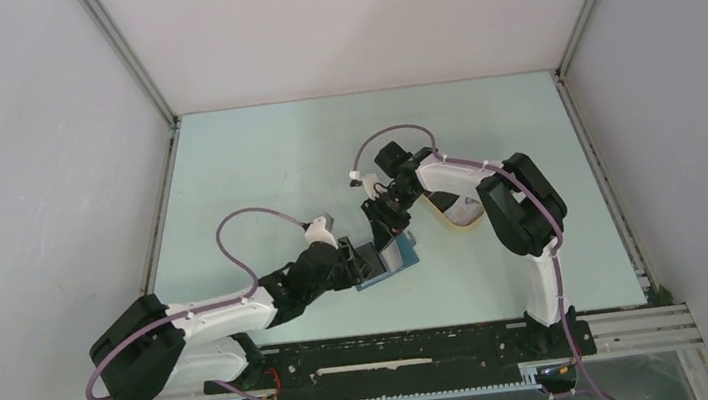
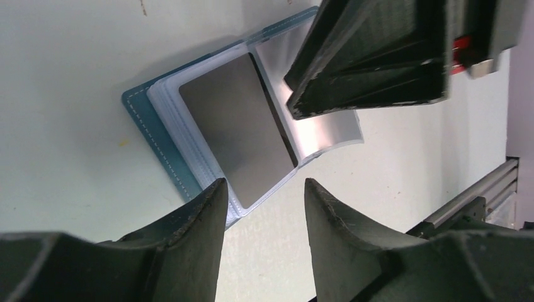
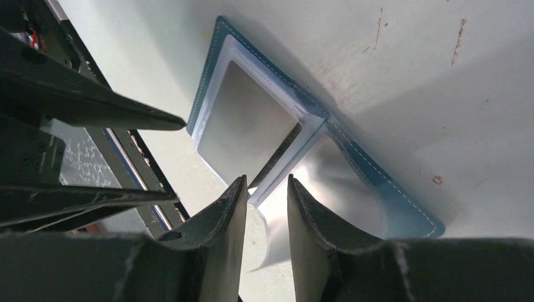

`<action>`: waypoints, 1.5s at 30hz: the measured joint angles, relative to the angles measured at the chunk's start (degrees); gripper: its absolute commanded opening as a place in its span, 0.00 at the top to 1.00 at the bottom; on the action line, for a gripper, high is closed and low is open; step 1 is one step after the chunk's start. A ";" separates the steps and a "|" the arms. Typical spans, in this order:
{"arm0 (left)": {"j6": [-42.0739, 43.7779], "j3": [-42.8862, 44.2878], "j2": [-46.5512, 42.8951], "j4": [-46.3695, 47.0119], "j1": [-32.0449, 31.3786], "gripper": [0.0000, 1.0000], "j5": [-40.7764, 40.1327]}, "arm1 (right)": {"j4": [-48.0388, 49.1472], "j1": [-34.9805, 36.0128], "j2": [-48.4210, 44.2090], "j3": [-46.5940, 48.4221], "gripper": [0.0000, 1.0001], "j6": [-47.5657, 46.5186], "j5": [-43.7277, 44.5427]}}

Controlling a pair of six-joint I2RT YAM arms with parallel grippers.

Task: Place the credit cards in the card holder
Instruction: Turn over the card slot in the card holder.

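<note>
Teal card holder (image 2: pixel 151 119) lies open on the counter (image 1: pixel 275 159), grey credit card (image 2: pixel 236 135) sleeved inside; left fingers (image 2: pixel 201 220) spread, right fingers (image 3: pixel 220 220) nearly together, hold unclear.

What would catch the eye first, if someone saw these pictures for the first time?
First, the open teal-blue card holder near the middle of the table, a dark grey card tucked inside it. Next, the left pincer and the right pincer, which hang close over it from opposite sides.
</note>
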 measured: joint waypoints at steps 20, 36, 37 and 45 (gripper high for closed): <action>-0.07 -1.40 1.29 4.87 0.83 0.41 1.36 | -1.07 -0.48 3.34 0.57 0.67 0.11 0.44; -0.09 -1.62 0.83 4.13 0.83 0.42 1.27 | -1.57 -1.77 3.54 0.85 0.61 0.02 -1.62; -0.09 -1.62 0.83 4.13 0.83 0.43 1.27 | -1.62 -1.79 3.52 0.85 0.60 0.02 -2.05; -0.09 -1.62 0.83 4.28 0.83 0.43 1.27 | -1.88 -1.60 3.54 0.85 0.63 0.04 -3.32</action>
